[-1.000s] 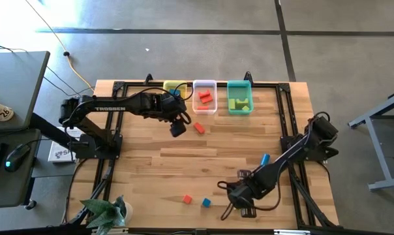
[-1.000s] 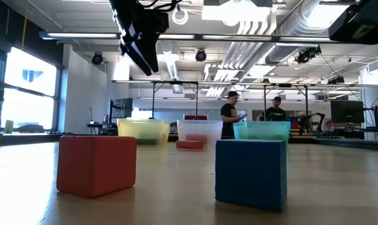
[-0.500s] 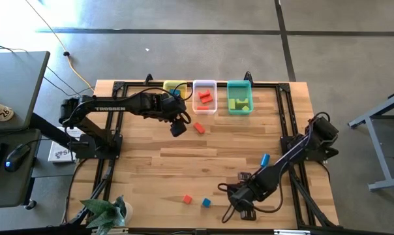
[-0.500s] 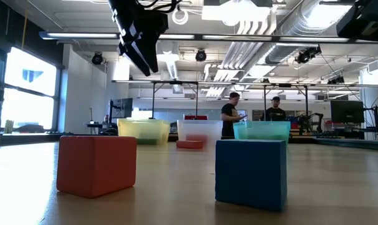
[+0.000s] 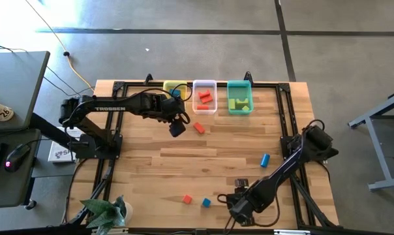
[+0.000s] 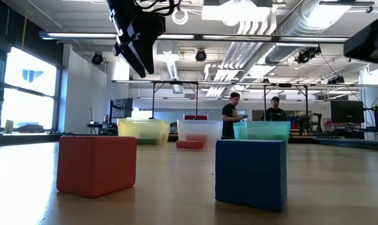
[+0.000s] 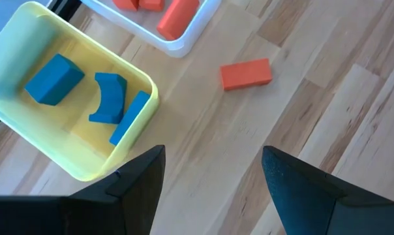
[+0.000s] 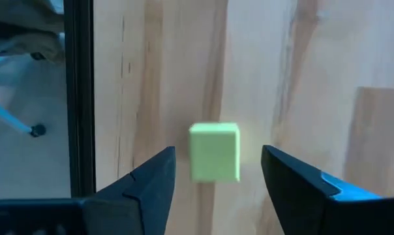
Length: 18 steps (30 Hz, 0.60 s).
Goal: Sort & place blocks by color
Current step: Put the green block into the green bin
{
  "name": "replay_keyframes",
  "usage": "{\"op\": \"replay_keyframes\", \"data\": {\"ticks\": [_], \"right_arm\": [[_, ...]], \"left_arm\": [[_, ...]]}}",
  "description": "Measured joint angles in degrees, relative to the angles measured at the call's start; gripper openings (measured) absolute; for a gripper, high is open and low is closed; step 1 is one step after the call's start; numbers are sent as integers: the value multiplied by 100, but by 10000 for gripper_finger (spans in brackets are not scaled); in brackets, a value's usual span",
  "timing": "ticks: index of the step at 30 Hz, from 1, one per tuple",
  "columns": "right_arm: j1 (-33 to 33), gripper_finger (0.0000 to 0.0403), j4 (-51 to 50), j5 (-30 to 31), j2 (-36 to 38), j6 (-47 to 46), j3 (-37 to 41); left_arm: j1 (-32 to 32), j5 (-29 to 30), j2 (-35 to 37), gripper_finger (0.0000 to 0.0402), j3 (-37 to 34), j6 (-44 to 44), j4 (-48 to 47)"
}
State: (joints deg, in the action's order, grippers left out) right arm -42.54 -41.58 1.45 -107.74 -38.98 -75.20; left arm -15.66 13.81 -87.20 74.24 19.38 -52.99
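Observation:
My right gripper is near the table's near edge, open. A yellow-green cube lies on the wood straight ahead of its gap, untouched; the arm hides it in the high view. My left gripper hangs open and empty above the table just near of the yellow tray, beside a red-orange bar. A red-orange cube and a blue cube rest to the left of my right gripper. A blue cylinder lies farther back.
Three trays stand along the far edge. The yellow one holds blue blocks, the clear one red-orange ones, the teal one yellow-green ones. Dark frame rails run along the table's sides. Two people stand far off in the room.
My right gripper has moved toward the table's near edge, and its arm has swung with it, away from the blue cylinder.

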Motion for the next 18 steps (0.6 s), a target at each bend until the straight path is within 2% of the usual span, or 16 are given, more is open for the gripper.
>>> {"op": "replay_keyframes", "data": {"ticks": [11,14,18], "right_arm": [[0,207,108,-109,-482,-259,0],[13,177,92,-107,-485,-303,0],[95,106,87,-212,-477,-320,-4]], "left_arm": [[4,-14,0,243,0,22,2],[2,-16,0,243,0,135,2],[2,-16,0,243,0,153,4]]}}
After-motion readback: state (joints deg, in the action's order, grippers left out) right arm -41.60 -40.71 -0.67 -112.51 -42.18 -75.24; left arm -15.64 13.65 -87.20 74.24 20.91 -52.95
